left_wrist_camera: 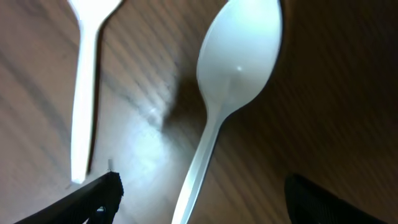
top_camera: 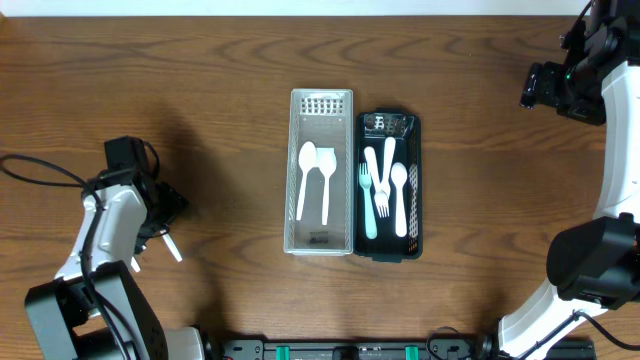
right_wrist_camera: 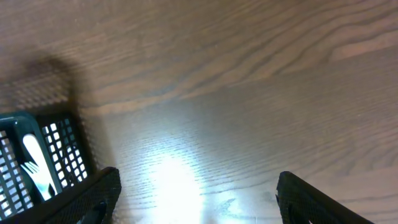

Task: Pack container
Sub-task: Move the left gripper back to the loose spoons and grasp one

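Observation:
A white basket (top_camera: 320,170) at the table's centre holds a white spoon and a white fork. A dark basket (top_camera: 388,185) beside it on the right holds white forks and a spoon. My left gripper (top_camera: 168,212) is low over the table at the left. In the left wrist view it is open (left_wrist_camera: 199,208), with the handle of a white spoon (left_wrist_camera: 239,56) lying on the wood between its fingers. A second white utensil (left_wrist_camera: 84,93) lies to the left of it. My right gripper (top_camera: 545,90) is open and empty over bare wood (right_wrist_camera: 199,205).
Two white handle ends (top_camera: 172,247) stick out below the left gripper in the overhead view. The dark basket's corner (right_wrist_camera: 56,149) shows at the left of the right wrist view. A cable (top_camera: 40,170) runs along the left edge.

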You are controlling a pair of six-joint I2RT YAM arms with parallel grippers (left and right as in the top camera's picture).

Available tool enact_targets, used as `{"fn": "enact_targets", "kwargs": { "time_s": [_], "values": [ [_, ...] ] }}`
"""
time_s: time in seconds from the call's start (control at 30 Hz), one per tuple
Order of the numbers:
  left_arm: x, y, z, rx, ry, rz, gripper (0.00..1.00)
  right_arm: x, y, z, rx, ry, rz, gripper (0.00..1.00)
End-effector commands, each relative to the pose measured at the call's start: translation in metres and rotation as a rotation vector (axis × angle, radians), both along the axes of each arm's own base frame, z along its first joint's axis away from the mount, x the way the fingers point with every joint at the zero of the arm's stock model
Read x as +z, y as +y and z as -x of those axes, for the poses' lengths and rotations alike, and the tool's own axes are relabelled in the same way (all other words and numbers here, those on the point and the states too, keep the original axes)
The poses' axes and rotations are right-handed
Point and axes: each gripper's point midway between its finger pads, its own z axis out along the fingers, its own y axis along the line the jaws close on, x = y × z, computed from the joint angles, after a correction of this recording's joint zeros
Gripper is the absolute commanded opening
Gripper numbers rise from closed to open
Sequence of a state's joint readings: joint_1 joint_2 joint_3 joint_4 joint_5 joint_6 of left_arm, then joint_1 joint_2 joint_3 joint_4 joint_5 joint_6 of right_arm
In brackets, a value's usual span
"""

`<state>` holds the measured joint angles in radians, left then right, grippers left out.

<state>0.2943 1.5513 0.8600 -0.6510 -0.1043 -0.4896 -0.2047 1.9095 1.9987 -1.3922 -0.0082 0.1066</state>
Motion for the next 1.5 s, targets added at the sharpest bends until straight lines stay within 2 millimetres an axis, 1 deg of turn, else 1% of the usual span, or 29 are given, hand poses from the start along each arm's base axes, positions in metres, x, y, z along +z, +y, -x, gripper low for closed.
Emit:
{"fn": "enact_targets", "kwargs": {
  "time_s": [0.0,0.2,0.5,0.63,0.7,0.83,0.93,0.97,1.0,1.07,1.1,1.17,1.37,1.47],
  "values": [
    [-0.012,-0.006,-0.004,-0.073,0.006,0.042,0.86,-0.004,-0.001,0.002,0.013,0.015,-0.002,0.83],
    [-0.029,-0.018,-0.014,-0.131,-0.002,0.117,0.86,-0.004,-0.001,0.003,0.013,0.020,-0.002,0.83],
    [-0.056,-0.022,-0.002,-0.126,0.091,0.155,0.86,-0.004,-0.001,0.004,0.021,0.024,-0.001,0.83],
    [-0.061,-0.023,0.001,-0.124,0.110,0.162,0.85,-0.004,-0.001,0.004,0.021,0.024,-0.001,0.83],
    [-0.061,-0.023,0.001,-0.124,0.112,0.163,0.79,-0.004,-0.001,0.004,0.021,0.024,-0.001,0.83],
    [-0.060,-0.023,0.002,-0.123,0.113,0.164,0.54,-0.004,-0.001,0.004,0.021,0.025,-0.002,0.83],
    [-0.060,-0.026,0.002,-0.124,0.110,0.178,0.42,-0.004,-0.001,0.004,0.021,0.025,-0.001,0.83],
    [-0.060,-0.026,0.002,-0.125,0.110,0.181,0.34,-0.004,-0.001,0.004,0.021,0.025,-0.001,0.83],
    [-0.060,-0.026,0.002,-0.125,0.111,0.182,0.27,-0.004,-0.001,0.004,0.020,0.025,-0.001,0.83],
    [-0.060,-0.026,0.002,-0.124,0.112,0.182,0.19,-0.004,-0.001,0.004,0.020,0.025,-0.001,0.83],
    [-0.060,-0.027,0.002,-0.124,0.113,0.183,0.13,-0.004,-0.001,0.004,0.020,0.025,-0.001,0.83],
    [-0.060,-0.027,0.002,-0.125,0.113,0.183,0.06,-0.004,-0.001,0.004,0.020,0.025,-0.001,0.83],
    [-0.059,-0.026,0.002,-0.126,0.107,0.180,0.06,-0.004,-0.001,0.005,0.020,0.026,-0.001,0.83],
    [-0.048,-0.025,-0.004,-0.157,0.081,0.167,0.06,-0.004,-0.001,0.005,0.020,0.026,-0.001,0.83]
  ]
}}
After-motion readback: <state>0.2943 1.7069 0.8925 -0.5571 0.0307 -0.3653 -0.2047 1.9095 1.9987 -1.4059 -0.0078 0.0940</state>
